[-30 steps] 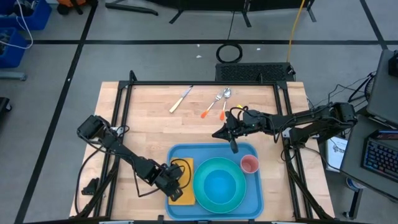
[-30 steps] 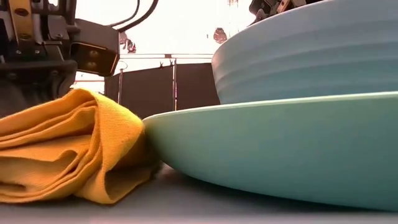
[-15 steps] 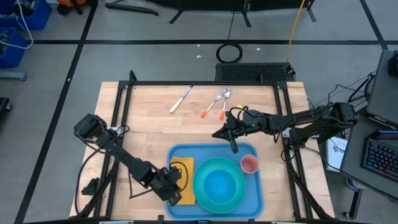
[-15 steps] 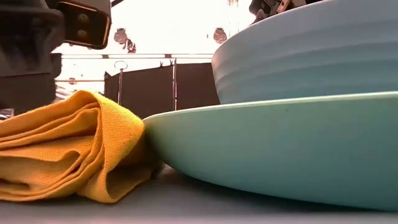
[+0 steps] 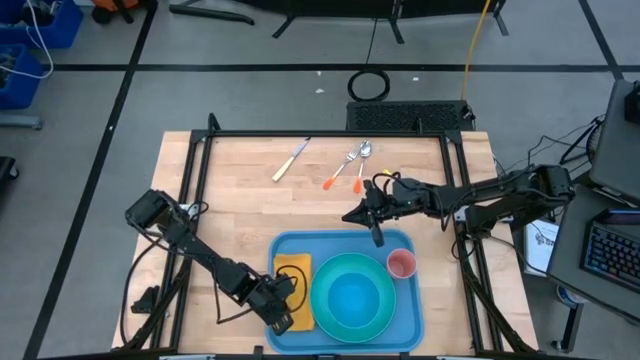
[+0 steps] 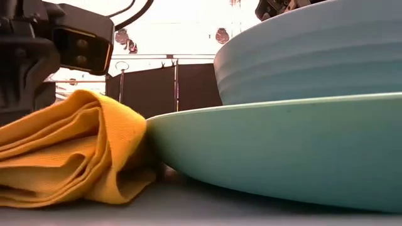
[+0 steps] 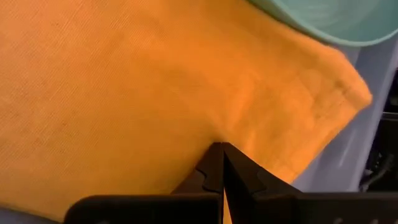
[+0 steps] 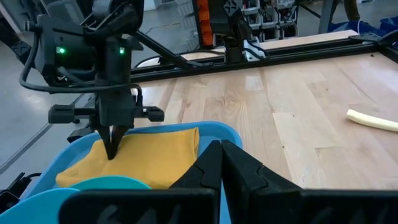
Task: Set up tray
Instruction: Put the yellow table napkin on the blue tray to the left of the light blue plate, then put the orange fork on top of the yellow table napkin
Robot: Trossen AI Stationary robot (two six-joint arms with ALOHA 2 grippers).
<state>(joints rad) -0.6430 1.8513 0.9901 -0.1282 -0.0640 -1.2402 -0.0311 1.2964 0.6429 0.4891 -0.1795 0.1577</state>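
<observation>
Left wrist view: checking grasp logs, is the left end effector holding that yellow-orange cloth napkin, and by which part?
Nothing is held. The left end effector is shut, tips on the flat top of the yellow-orange cloth napkin; no fold sits between them.

We see a yellow napkin [image 5: 293, 288] directly under the left claw, with a turquoise plate [image 5: 352, 295] just beside it. A pink cup [image 5: 401, 264] sits near the right claw, and cutlery [image 5: 352, 162] lies beyond it.
</observation>
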